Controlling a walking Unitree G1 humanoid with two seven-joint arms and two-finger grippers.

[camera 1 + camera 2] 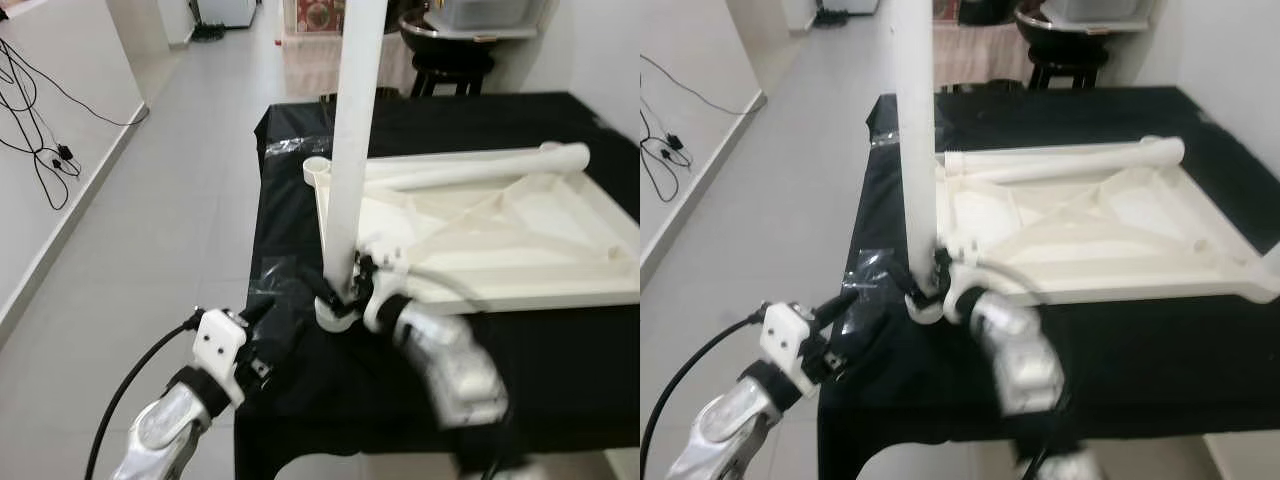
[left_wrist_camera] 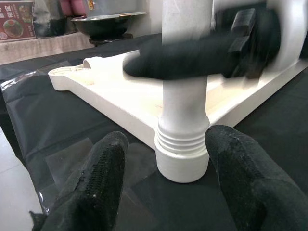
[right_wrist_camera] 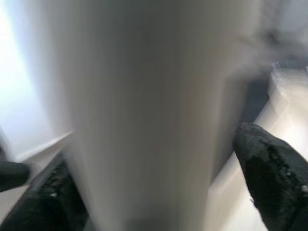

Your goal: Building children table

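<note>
A black-draped counter [image 1: 560, 350] filled the right and centre of the frame. On it, an upturned white tabletop [image 1: 480, 235] lay flat, centre right. A loose white leg [image 1: 470, 168] rested across its upper edge. One upright leg [image 1: 350, 160] stood at its near-left corner, with crinkled clear plastic [image 1: 290, 150] further up-left.
</note>
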